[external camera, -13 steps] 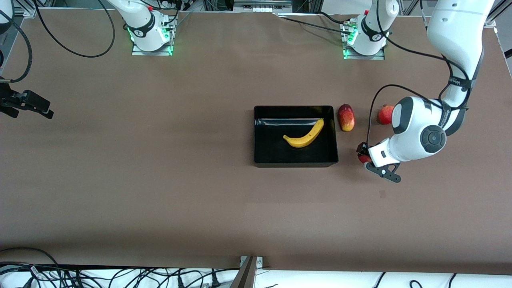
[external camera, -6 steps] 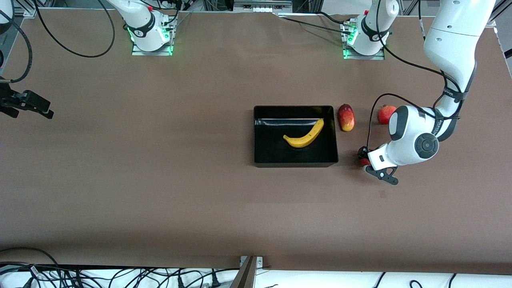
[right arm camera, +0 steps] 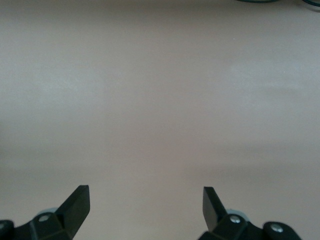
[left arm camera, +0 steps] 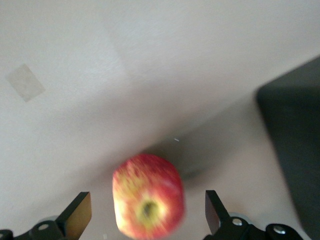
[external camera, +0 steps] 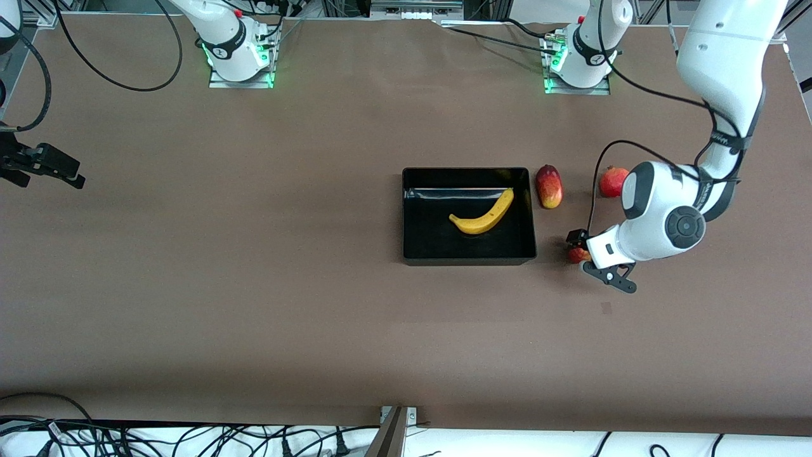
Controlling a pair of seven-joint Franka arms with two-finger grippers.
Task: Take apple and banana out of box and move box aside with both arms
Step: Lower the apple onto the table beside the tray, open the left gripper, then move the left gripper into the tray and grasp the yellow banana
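Brown cloth covers the table, with the two arm bases along its top edge in the front view. Near the middle sits the black box, and the banana lies inside it on the floor of the box. Just beside the box, toward the left arm's end of the table, lies a mango, and a pomegranate sits near it, farther toward that end. The apple rests on the cloth outside the box, nearer the front camera than the mango. The left gripper is low around the apple, its fingers spread wide on either side with gaps showing, not clamped on it. The right gripper waits with fingers apart over bare cloth at the right arm's end of the table
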